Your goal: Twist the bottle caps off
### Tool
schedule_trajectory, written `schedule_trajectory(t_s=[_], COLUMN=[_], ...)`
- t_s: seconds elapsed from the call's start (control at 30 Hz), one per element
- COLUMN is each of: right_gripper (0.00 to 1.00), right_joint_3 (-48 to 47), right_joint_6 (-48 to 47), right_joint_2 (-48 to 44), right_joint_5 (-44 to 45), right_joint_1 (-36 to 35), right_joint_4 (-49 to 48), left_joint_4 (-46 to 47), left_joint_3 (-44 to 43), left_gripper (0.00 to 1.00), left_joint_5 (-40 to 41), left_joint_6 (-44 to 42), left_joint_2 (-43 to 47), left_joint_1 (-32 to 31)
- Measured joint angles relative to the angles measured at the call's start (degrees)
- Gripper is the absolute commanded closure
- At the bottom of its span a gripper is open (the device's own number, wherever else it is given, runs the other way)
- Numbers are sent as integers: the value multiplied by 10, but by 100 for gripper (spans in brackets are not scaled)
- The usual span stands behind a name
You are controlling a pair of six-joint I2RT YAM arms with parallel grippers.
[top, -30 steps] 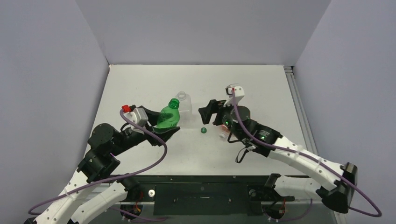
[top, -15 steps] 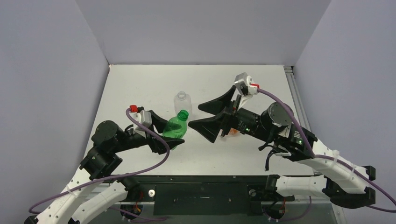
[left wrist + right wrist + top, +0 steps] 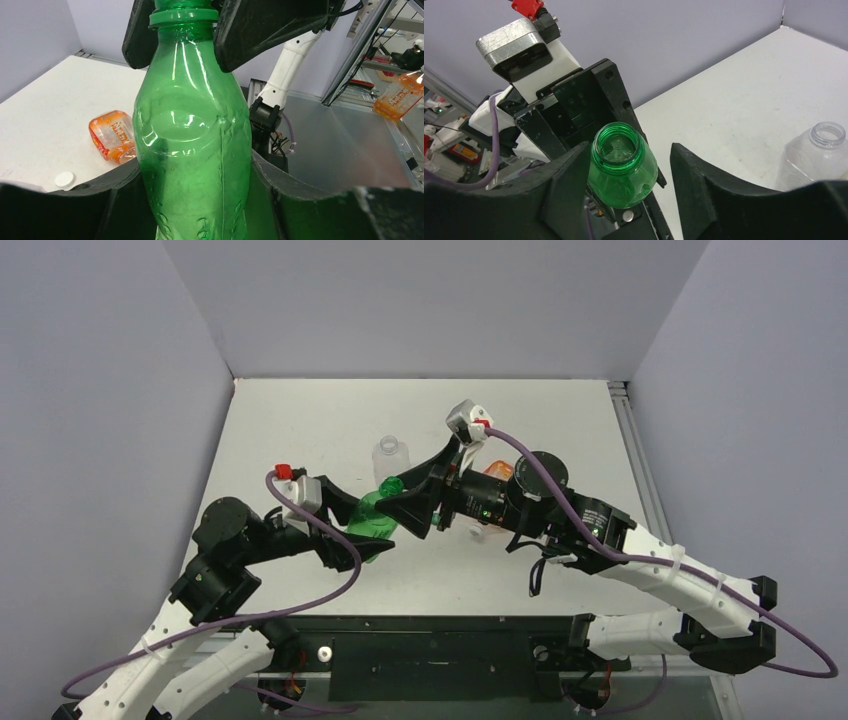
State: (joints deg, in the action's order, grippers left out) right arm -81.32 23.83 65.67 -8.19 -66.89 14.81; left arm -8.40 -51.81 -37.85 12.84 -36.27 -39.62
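My left gripper (image 3: 362,532) is shut on the body of the green bottle (image 3: 376,510) and holds it above the table, neck pointing at the right arm. In the right wrist view its mouth (image 3: 618,144) is open, with no cap on it. My right gripper (image 3: 402,490) is open, one finger on each side of the bottle's neck (image 3: 181,20). The clear bottle (image 3: 390,455) stands uncapped just behind it. The orange bottle (image 3: 112,136) lies on its side, with a white cap (image 3: 65,179) near it. The green cap is partly hidden.
The orange bottle (image 3: 497,472) lies partly behind my right arm. Grey walls close the table's left, back and right sides. The clear bottle (image 3: 819,155) stands close to the right finger. Another orange bottle (image 3: 400,95) lies off the table, beyond the arm bases.
My right gripper rose off the table and swung left, closing around the green bottle's neck. My left gripper tilted the bottle toward it. The green cap, earlier on the table, is now partly hidden.
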Motion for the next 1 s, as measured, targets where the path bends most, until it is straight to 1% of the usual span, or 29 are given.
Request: schedule_trajectory(t_s=[0.03,0.07,0.1,0.13,0.17,0.2,0.27,0.3,0.33,0.37,0.4,0.43,0.47,0.5,0.53,0.67,0.87,1.0], right_gripper=[56,64,68,75,79,84,91,93,96,98,99,100,100,100,100,100,100,100], right_joint_3=[0,0,0,0,0,0,0,1,1,2,4,5,6,6,6,5,2,21], right_joint_6=[1,3,5,7,7,9,10,10,10,11,11,12,12,12,10,-6,-39,-52], right_joint_2=[0,1,2,4,5,6,7,7,7,6,6,6,6,6,6,11,44,69], right_joint_5=[0,-1,-2,-3,-3,-2,-2,-2,-2,-2,-1,0,3,5,12,61,146,189], right_joint_1=[0,-2,-3,-3,-5,-7,-7,-7,-7,-7,-7,-7,-7,-7,-7,-10,-4,3], right_joint_4=[-2,-5,-11,-16,-19,-21,-24,-25,-27,-28,-30,-32,-33,-32,-30,6,67,71], left_joint_4=[0,0,-1,0,-2,-2,0,0,0,0,-1,-2,-3,-6,-11,-50,-135,-183], left_joint_3=[0,0,0,0,0,0,0,0,0,0,0,0,0,-1,-4,-29,-50,-65], left_gripper=[100,100,100,100,100,100,100,98,93,71,41,25,4,0,3,3,3,4], left_joint_5=[0,0,0,1,1,0,0,0,1,1,2,4,4,11,16,49,136,196], left_joint_6=[0,0,0,1,0,0,1,1,1,1,1,1,0,-1,0,-5,-15,-11], left_joint_2=[0,0,0,-1,-1,-1,-1,-1,-1,-1,-1,0,0,1,1,8,49,66], left_joint_1=[0,0,1,1,2,3,4,4,4,4,4,4,4,4,4,4,7,15])
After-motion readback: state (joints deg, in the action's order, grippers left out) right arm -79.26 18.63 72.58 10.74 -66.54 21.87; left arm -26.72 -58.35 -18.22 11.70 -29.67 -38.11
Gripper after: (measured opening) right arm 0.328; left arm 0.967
